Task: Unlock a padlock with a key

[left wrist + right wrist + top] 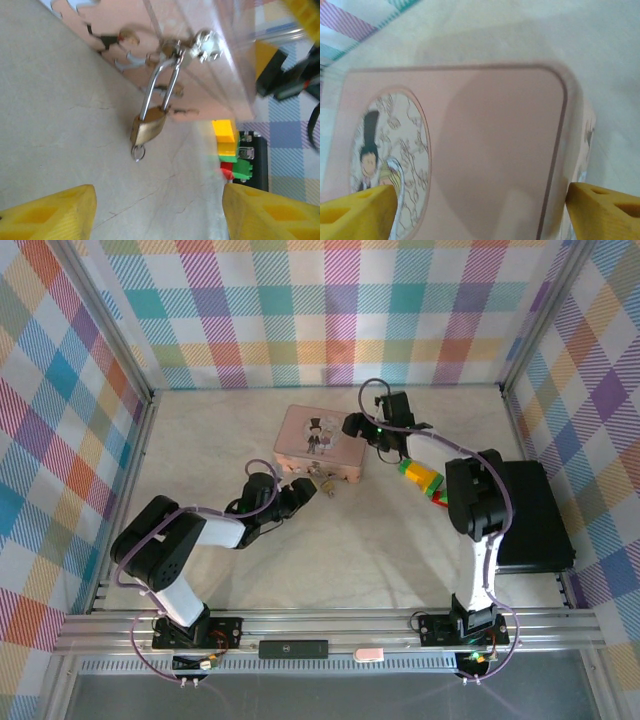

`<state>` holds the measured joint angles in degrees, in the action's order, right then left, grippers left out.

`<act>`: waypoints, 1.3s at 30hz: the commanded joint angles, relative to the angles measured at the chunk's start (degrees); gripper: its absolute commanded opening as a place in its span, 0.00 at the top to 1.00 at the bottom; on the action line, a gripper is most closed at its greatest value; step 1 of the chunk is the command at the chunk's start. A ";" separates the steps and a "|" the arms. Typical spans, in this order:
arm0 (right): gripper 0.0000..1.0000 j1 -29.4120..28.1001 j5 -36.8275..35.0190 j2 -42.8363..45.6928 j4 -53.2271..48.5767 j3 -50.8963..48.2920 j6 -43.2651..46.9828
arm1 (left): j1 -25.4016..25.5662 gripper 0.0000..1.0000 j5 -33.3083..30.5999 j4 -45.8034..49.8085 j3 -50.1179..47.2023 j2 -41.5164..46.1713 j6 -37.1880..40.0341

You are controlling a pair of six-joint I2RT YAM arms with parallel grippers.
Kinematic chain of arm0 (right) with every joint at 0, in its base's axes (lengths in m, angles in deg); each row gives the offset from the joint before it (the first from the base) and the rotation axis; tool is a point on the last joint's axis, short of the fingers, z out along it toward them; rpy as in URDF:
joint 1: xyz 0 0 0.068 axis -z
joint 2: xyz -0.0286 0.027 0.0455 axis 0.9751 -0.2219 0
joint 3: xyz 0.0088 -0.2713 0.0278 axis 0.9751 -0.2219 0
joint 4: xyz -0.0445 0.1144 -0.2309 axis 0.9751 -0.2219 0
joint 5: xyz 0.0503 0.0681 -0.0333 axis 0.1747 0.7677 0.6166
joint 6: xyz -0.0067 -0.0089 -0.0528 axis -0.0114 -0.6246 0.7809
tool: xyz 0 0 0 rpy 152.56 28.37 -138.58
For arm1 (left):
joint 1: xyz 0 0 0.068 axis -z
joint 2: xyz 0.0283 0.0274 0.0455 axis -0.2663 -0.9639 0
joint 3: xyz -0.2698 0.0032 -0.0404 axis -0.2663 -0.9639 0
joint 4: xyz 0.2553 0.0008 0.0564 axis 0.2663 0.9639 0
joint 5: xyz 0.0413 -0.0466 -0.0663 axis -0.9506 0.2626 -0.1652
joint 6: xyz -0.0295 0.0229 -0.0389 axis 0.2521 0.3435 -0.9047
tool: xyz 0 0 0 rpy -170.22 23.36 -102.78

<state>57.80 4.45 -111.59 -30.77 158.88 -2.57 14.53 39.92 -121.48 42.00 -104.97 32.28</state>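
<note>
Brass-bodied and small, the padlock (pixel 325 483) lies at the near edge of the pink box (pixel 318 440), about mid-table (pixel 380 560) in the top view. The left claw (pixel 303 490) sits just beside it, and the right claw (pixel 362 428) is at the box's right end. Bare table lies near and to the left. A stack of coloured blocks (pixel 422 476) and a black case (pixel 535 515) crowd the right, and the checked walls are well apart.

On the left wrist view, the padlock (pixel 149 127) hangs by its silvery shackle (pixel 161 82) from the box's hasp, with the shackle seated in the body, so I judge it locked. A small ring (pixel 138 152) dangles below the body; whether it carries a key I cannot tell. The left claw (pixel 159 192) stands wide and empty, short of the lock. The box front (pixel 200 85) directly behind the lock leaves room only from the table side.

On the right wrist view, the right claw (pixel 480 190) is spread wide over the pink box's lid (pixel 485 140), one finger past its edge. No grip is evident. The unlocking itself looks wholly left to do.
</note>
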 commanded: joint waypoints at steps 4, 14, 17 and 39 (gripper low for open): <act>0.14 -0.05 1.32 0.84 -0.14 5.34 1.96 | 0.78 0.34 3.07 3.26 5.98 -3.94 3.41; 0.15 -0.05 -1.62 21.49 0.21 -13.87 5.86 | 1.59 0.40 -4.36 22.37 17.89 -7.31 15.19; 0.15 -0.04 -1.07 28.11 2.14 -20.93 4.60 | 3.57 0.41 -9.44 29.54 22.32 -8.73 19.95; 0.15 -0.09 -2.85 49.62 6.78 -38.90 -2.94 | 7.03 0.52 -21.84 31.39 30.00 -19.13 16.82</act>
<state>57.95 2.13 -63.42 -25.22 120.72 -4.37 21.66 19.55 -87.63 71.11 -119.97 50.37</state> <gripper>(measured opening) 0.852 0.499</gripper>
